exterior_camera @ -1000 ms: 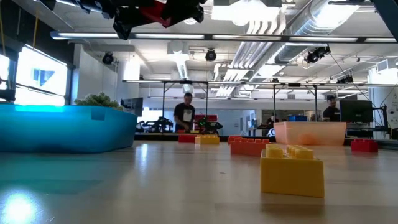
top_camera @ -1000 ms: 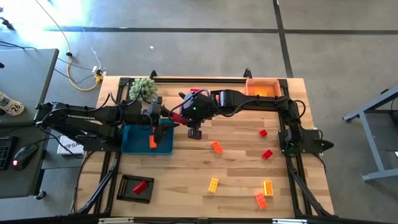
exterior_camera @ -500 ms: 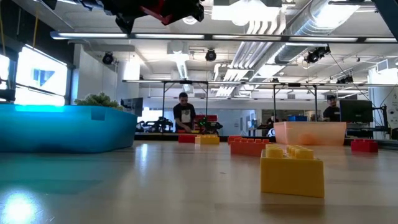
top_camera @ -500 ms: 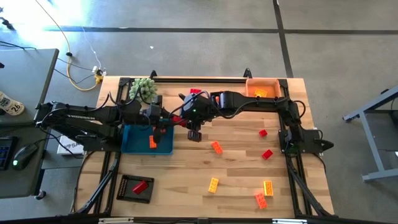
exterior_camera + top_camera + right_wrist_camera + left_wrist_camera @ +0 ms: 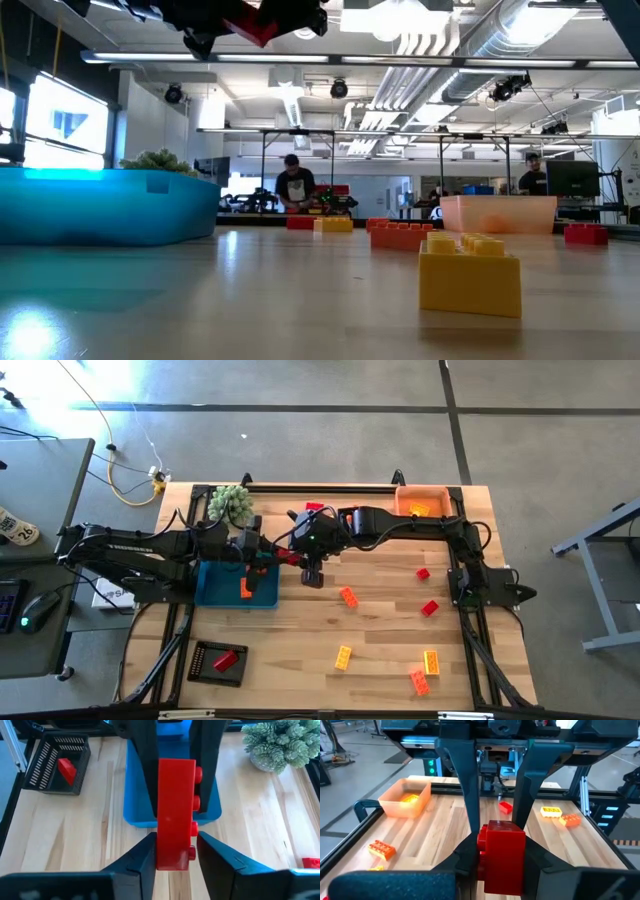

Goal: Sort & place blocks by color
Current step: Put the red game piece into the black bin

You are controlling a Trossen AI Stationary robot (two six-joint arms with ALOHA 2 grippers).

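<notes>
Left hand (image 5: 268,557) found closed on a red brick (image 5: 175,815), held clear above the table (image 5: 380,630) at the near-centre edge of the blue tray (image 5: 215,588). Right hand (image 5: 298,552) met nose to nose with it on the same brick; cannot tell whether that grip is on or released. Judged to be a hand-over in mid-air: black basket (image 5: 205,660) at the left front corner already holds a red brick (image 5: 226,659), so red appears bound for the left arm's side, out of the right arm's easy reach. Brick held on edge, studs sideways, gripped across its studded top and underside, which leaves room for both hands at opposite ends. Blue tray holds two orange bricks (image 5: 245,589); orange tray (image 5: 400,500) at the far right corner shows yellow inside. Loose on the table: orange brick (image 5: 348,597) near centre, two red (image 5: 423,573) (image 5: 430,608) to the right, two yellow (image 5: 343,657) (image 5: 431,660) and one orange (image 5: 418,681) toward the front, one red (image 5: 314,508) at the back edge. Green plant (image 5: 231,503) just behind the left arm. Obstructions: the two arms crowded together over the tray corner; separation needed before any swing; blue tray lies between the brick and the basket.
</notes>
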